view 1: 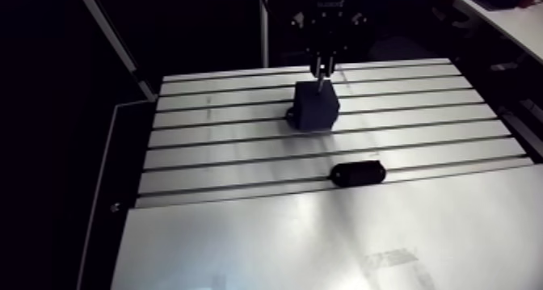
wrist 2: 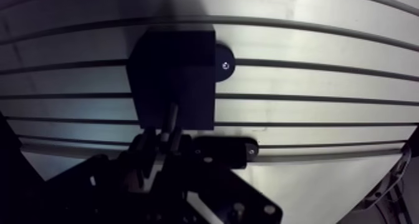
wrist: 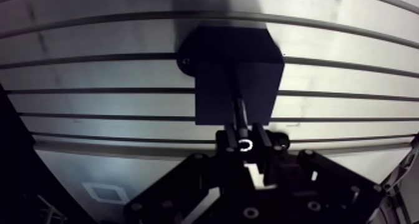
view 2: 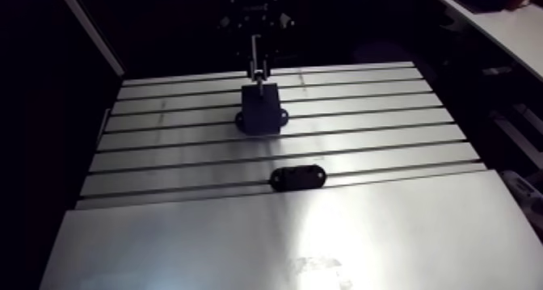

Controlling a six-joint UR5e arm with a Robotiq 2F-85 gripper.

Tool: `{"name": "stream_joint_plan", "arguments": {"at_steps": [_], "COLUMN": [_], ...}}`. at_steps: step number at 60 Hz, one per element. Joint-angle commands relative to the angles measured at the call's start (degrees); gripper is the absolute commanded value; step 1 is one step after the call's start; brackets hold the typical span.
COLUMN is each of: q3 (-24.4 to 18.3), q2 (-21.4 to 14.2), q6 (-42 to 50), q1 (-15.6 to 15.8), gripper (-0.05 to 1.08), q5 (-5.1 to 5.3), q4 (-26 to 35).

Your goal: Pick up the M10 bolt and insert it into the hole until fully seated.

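Observation:
A dark block (view 1: 313,107) stands on the slotted table (view 1: 218,136), with a small foot (wrist 2: 223,65) bolted down at its side. My gripper (wrist: 245,139) hangs right above the block and is shut on the M10 bolt (wrist: 239,111), a slim dark shaft pointing down from between the fingers. In the wrist view the bolt's tip lies over the block's top face (wrist: 237,70). I cannot make out the hole itself, nor whether the tip has entered it. In the arm view the bolt (view 2: 259,75) shows as a thin bright rod meeting the block's top.
A black oval holder (view 1: 357,174) lies in a slot nearer the front, apart from the block. A smooth metal plate (view 1: 323,245) covers the table's front part. The table's left edge (view 1: 121,156) drops into darkness.

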Motion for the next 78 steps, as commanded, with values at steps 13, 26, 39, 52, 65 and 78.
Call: {"name": "stream_joint_plan", "arguments": {"at_steps": [13, 26, 39, 52, 65, 78], "q3": [0.3, 0.3, 0.4, 0.5, 0.5, 0.5], "q2": [0.1, 0.2, 0.2, 0.2, 0.3, 0.3], "q6": [0.1, 0.2, 0.2, 0.2, 0.3, 0.0], "q1": [0.2, 0.0, -0.1, -0.2, -0.3, -0.3], "gripper": [1.08, 1.08, 1.08, 1.08, 1.08, 1.08], "q5": [0.01, 0.09, 0.09, 0.09, 0.09, 0.01], "q4": [-0.1, -0.2, -0.2, -0.3, -0.3, -1.8]}}
